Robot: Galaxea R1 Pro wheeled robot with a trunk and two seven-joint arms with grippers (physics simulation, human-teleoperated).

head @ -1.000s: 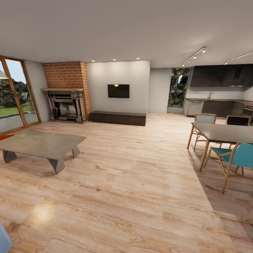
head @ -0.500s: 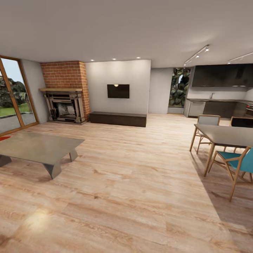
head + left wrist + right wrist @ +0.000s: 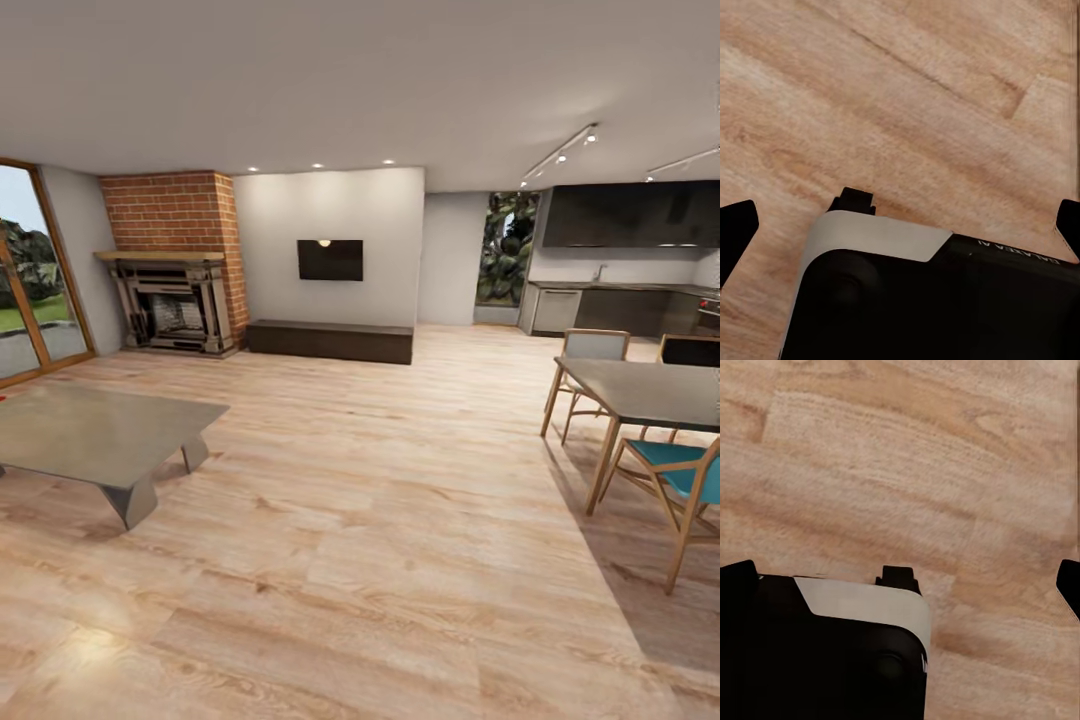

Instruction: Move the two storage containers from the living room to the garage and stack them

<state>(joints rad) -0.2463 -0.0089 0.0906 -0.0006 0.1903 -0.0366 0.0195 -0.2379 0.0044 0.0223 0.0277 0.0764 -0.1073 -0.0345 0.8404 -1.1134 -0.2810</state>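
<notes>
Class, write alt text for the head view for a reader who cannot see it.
An open living room with a light wood plank floor: a low grey coffee table at left, a brick fireplace and long dark low cabinet at the back, and a dining table with chairs at right.

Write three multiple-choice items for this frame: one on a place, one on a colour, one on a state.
1. Where is the brick fireplace?
A. left of the wall-mounted screen
B. right of the dining table
C. behind the kitchen units

2. What colour is the seat of the nearest chair?
A. red
B. teal
C. black

3. What do the left gripper and the right gripper hold?
A. a container each
B. one container together
C. nothing

Key: 1 A, the head view shows the fireplace left of the screen. 2 B, its seat is teal. 3 C, both wrist views show wood floor between spread fingertips.
</notes>
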